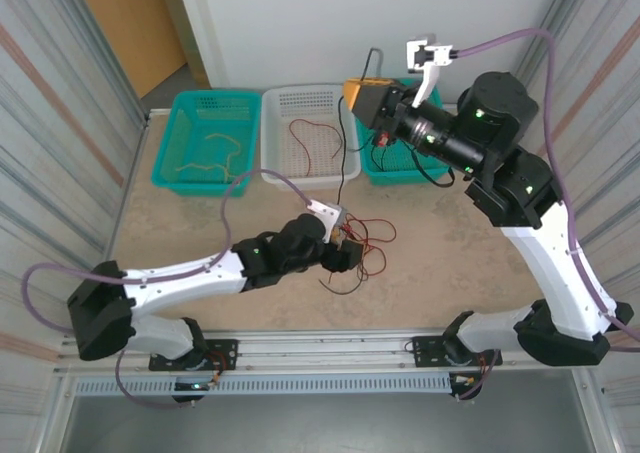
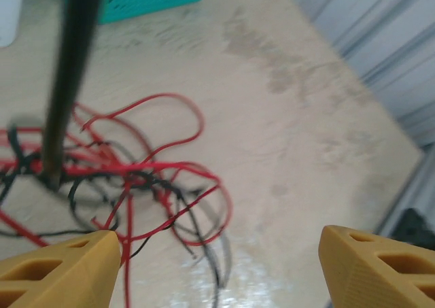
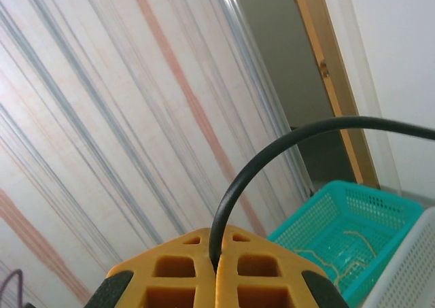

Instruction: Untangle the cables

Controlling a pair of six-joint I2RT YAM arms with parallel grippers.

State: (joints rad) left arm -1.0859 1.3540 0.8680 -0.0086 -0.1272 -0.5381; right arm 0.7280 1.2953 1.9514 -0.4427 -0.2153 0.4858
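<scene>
Cables (image 1: 368,245): red-black tangle on surface centre, just right of left gripper (image 1: 345,248), jaws spread, nothing between them. Black cable (image 1: 341,163) runs up from tangle to right gripper (image 1: 362,97), held high at far side, jaws clenched on it. Yellow-tan cable (image 1: 210,158) lies in far-left teal basket (image 1: 180,108).
</scene>
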